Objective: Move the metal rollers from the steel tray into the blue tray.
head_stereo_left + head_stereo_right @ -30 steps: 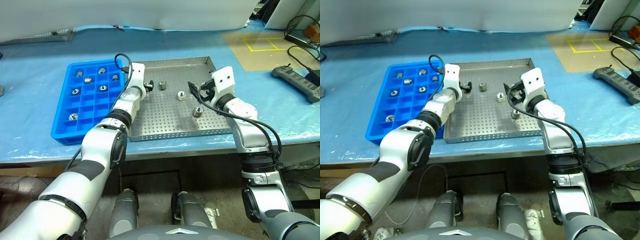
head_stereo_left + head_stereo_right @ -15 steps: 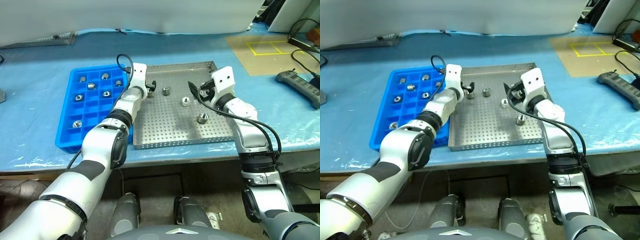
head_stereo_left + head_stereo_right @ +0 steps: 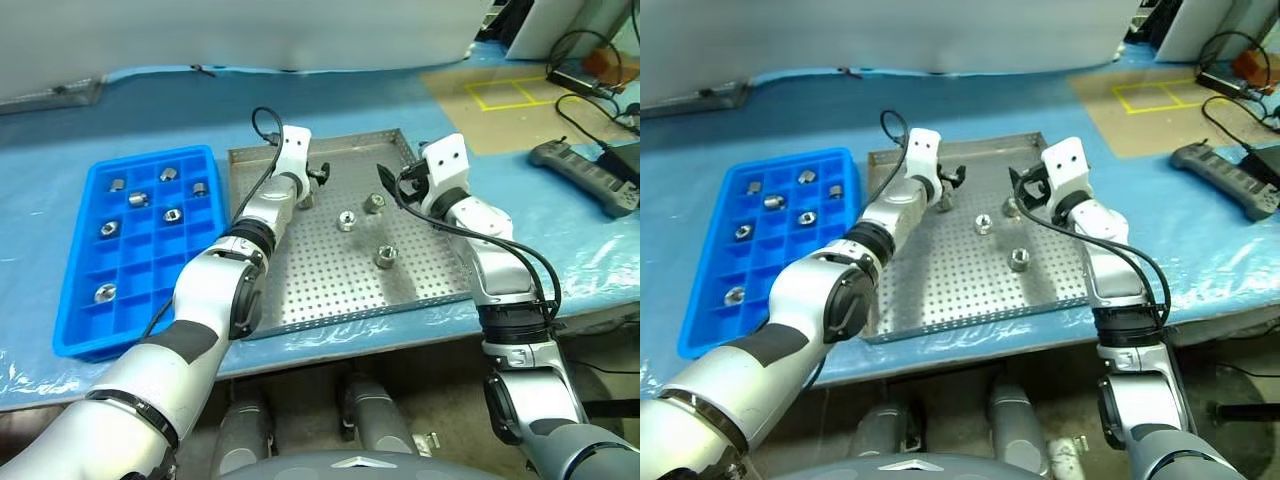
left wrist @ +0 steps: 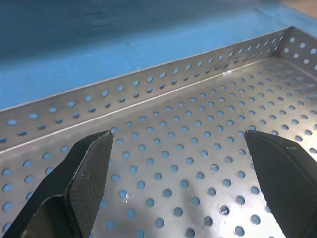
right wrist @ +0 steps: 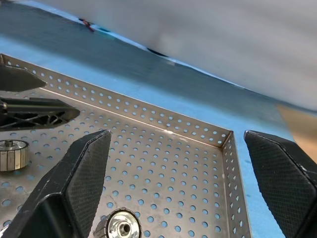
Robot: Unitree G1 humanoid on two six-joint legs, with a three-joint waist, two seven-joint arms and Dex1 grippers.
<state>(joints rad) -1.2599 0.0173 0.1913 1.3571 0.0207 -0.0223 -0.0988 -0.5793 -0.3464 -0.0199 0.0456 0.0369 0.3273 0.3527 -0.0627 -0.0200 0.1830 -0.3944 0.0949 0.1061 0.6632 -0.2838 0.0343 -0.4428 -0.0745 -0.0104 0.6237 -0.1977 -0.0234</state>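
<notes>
Rollers [image 3: 346, 221] are left in the steel tray [image 3: 330, 290], four by count, while seven are already lodged in the blue tray [image 3: 70, 330] beside it on the surface. Since a second ago the left hand [image 3: 315, 188] has been carried a little further over the steel tray, near its far rim, with fingers spread and nothing gripped. The right hand [image 3: 392, 186] is also released above that tray, so another pickup is judged to be next.

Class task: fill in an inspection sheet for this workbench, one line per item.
Surface: table under blue sheeting.
Job's things: steel tray holds at least three metal rollers; blue tray holds seven.
Clutter: dark handset at the right.
Tools: left tool and right tool open, empty, over the steel tray.
Cables: black cables far right.
Surroundings: yellow-taped square on brown board.
</notes>
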